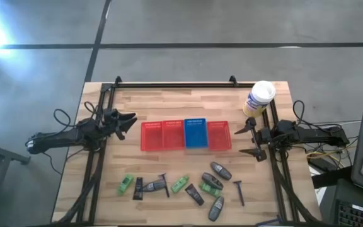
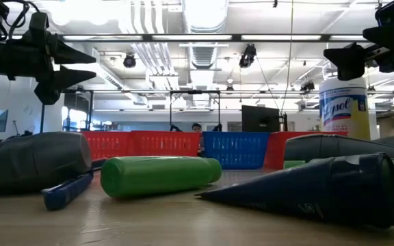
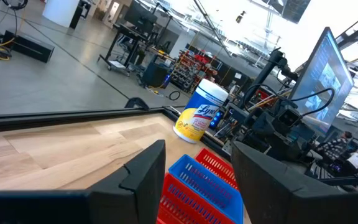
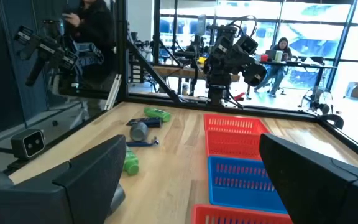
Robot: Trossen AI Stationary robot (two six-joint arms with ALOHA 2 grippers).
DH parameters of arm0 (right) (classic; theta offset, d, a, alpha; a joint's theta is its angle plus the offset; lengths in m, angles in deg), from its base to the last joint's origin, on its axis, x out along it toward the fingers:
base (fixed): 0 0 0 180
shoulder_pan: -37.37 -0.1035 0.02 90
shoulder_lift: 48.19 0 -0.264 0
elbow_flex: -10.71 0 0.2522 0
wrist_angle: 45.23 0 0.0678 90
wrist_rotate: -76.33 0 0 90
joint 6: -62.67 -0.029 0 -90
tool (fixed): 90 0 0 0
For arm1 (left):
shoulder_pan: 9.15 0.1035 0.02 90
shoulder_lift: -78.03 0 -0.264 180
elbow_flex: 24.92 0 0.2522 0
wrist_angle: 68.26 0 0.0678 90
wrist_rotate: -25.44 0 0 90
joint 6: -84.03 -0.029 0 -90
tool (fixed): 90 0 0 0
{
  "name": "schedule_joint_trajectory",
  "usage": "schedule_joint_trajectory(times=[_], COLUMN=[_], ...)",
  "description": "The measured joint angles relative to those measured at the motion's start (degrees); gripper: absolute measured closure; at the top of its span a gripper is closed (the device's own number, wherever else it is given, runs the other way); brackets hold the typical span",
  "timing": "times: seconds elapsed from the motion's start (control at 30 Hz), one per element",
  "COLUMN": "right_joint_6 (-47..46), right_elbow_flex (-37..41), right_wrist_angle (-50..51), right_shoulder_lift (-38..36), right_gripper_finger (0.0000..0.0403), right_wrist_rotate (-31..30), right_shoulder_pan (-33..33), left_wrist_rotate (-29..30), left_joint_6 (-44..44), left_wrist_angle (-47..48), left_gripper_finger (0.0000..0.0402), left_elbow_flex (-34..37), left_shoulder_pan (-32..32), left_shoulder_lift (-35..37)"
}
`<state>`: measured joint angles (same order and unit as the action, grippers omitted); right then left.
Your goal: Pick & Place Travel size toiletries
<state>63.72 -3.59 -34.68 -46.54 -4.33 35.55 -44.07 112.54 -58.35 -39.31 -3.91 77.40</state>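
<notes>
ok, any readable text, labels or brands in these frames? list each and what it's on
"Lysol": brand script on the label of the white canister at the table's back right; clearest in the low view.
Smaller print below it on that label: too blurred to read.
The travel size toiletries: no legible markings.
Baskets: no text.

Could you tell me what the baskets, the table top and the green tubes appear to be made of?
The red baskets and the blue basket look like moulded plastic mesh: their walls show a fine grid. The table top looks like pale wood in jointed strips, with visible grain and a matte finish. The green tube looks like smooth plastic with a slight sheen, though that is less certain.
</notes>
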Motion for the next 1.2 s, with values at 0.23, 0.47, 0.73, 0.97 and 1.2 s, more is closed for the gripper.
schedule_joint_trajectory(times=[0.23,0.47,0.73,0.97,1.2], right_joint_6=[0.0,-12.0,-65.0,-75.3,-87.7], right_elbow_flex=[0.0,0.0,0.0,0.0,-3.7], right_wrist_angle=[0.0,-2.4,-15.0,-20.7,-3.6], right_shoulder_lift=[0.0,0.1,0.1,0.0,5.9], right_gripper_finger=[0.0039,0.0039,0.0039,0.0039,0.0039], right_wrist_rotate=[0.0,-0.3,-5.5,-15.2,-12.1], right_shoulder_pan=[0.0,0.0,0.1,-0.1,-4.5], left_wrist_rotate=[0.0,0.0,0.0,0.0,0.0], left_joint_6=[0.0,0.0,0.0,0.0,0.0], left_wrist_angle=[0.0,0.0,0.0,0.0,0.0], left_gripper_finger=[0.0213,0.0213,0.0213,0.0213,0.0213], left_elbow_flex=[0.0,0.0,0.0,0.0,0.0], left_shoulder_pan=[0.0,0.0,0.0,0.0,0.0], left_shoulder_lift=[0.0,0.0,0.0,0.0,-0.1])
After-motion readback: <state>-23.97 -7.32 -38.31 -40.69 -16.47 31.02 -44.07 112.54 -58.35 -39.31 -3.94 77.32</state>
